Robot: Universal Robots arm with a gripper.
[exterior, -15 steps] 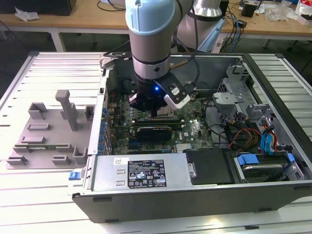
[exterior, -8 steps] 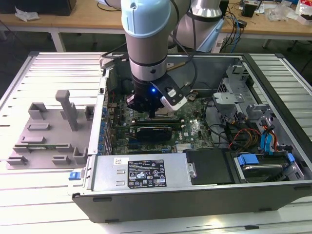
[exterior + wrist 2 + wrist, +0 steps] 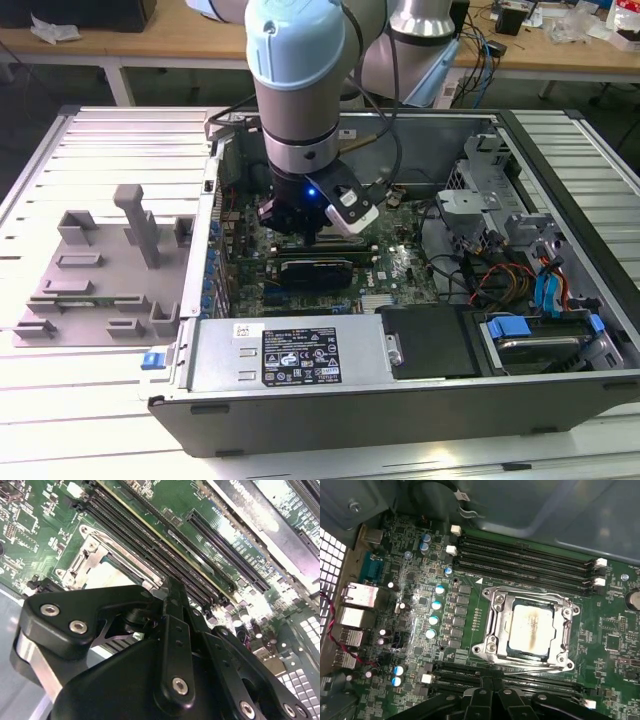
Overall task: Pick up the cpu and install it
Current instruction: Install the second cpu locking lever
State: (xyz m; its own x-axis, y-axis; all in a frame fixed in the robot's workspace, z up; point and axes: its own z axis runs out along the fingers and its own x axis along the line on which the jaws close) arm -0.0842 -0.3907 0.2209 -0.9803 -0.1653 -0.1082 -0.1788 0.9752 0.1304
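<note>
One cpu (image 3: 531, 630) lies flat in the one socket (image 3: 492, 630) on the board (image 3: 415, 605), its silvery top stained, the metal frame around it. The gripper (image 3: 485, 696) hangs just above the board beside the socket, holding nothing; its fingers are together. Risk, as I judge it: a skewed descent could nudge the chip or scrape the four nearest memory slots (image 3: 525, 560)

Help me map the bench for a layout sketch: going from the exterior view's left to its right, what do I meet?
Grey fixture tray → blue latch tab → gripper over the motherboard → drive cage → blue cables.
</note>
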